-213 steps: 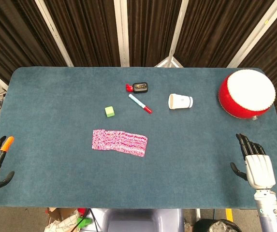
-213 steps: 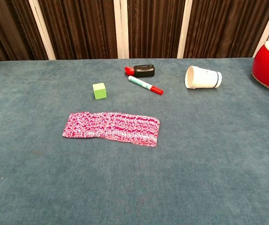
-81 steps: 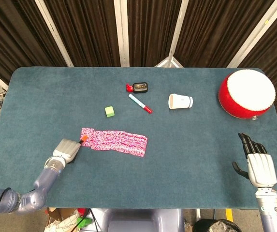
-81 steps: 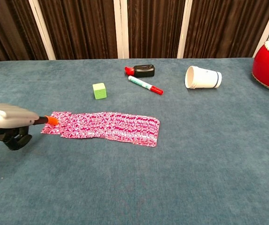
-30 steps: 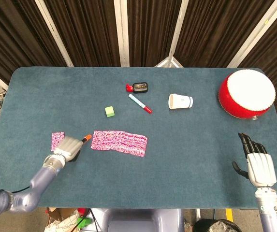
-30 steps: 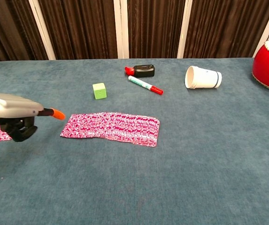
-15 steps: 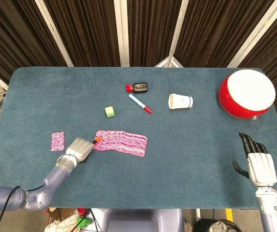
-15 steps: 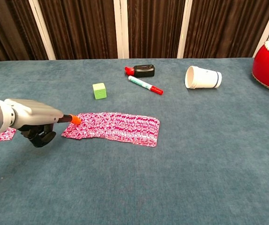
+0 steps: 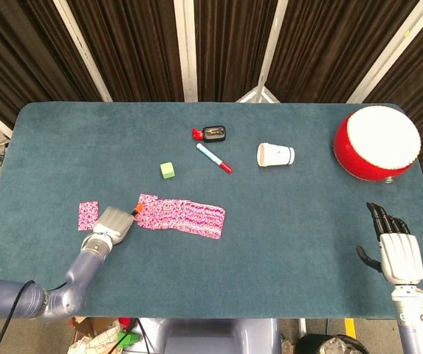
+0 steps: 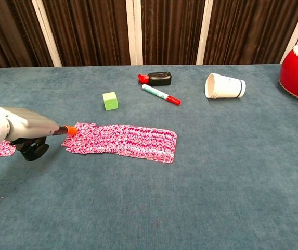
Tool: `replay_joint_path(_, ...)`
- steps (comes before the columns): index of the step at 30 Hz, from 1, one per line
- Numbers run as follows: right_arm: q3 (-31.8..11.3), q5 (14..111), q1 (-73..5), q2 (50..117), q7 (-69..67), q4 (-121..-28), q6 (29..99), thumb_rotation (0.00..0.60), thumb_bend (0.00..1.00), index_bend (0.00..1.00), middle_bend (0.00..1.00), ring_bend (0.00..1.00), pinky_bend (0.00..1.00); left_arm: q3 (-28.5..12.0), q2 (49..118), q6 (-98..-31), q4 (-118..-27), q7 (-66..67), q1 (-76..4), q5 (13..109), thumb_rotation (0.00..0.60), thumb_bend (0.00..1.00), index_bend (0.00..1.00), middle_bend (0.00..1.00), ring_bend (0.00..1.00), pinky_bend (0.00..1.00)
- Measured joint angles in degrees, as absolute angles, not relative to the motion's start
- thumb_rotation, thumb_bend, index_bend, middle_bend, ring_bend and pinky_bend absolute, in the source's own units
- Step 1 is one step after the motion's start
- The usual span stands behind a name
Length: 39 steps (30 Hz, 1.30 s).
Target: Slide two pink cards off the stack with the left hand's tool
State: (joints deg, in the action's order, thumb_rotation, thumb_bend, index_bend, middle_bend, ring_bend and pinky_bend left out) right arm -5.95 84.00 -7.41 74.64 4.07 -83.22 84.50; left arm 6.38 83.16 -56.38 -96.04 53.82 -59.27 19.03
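Stack's [image 10: 122,139] end card newly leftward.

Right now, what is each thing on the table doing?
Left hand: orange tip on the card row's end.
Right hand: open, idle.
Card row: spread flat.
Single card: apart, flat.
Cup: on its side.
Marker: capped, lying.

We see a green cube [image 9: 167,170]; a marker [image 9: 214,158]; a black bottle [image 9: 210,133]; a tipped paper cup [image 9: 275,155]; a red drum [image 9: 377,142].
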Motion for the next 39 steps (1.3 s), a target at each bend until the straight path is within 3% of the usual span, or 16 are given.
replay_joint_path(15, -5.9, 83.2, -7.8, 75.5, 5.9, -82.5, 83.4, 0.600, 0.28, 0.01, 0.15, 0.23, 0.24, 6.9, 84.2, -51.5, -85.3, 54.3, -59.8, 14.3, 0.600, 0.96, 0.00, 0.84, 0.78, 0.70)
replay_joint_path(24, -5.9, 82.6, -8.0, 76.2, 7.1, -82.0, 82.6, 0.600, 0.28, 0.01, 0.15, 0.23, 0.24, 4.8, 84.8, -47.7, -78.9, 54.1, -61.5, 11.6, 0.600, 0.96, 0.00, 0.84, 0.78, 0.70)
replay_joint_path(39, -5.9, 82.4, -7.8, 75.9, 6.8, -82.4, 82.9, 0.600, 0.28, 0.01, 0.15, 0.23, 0.24, 2.8, 83.0, -50.6, -83.4, 54.7, -63.7, 12.0, 0.600, 0.96, 0.00, 0.84, 0.78, 0.70)
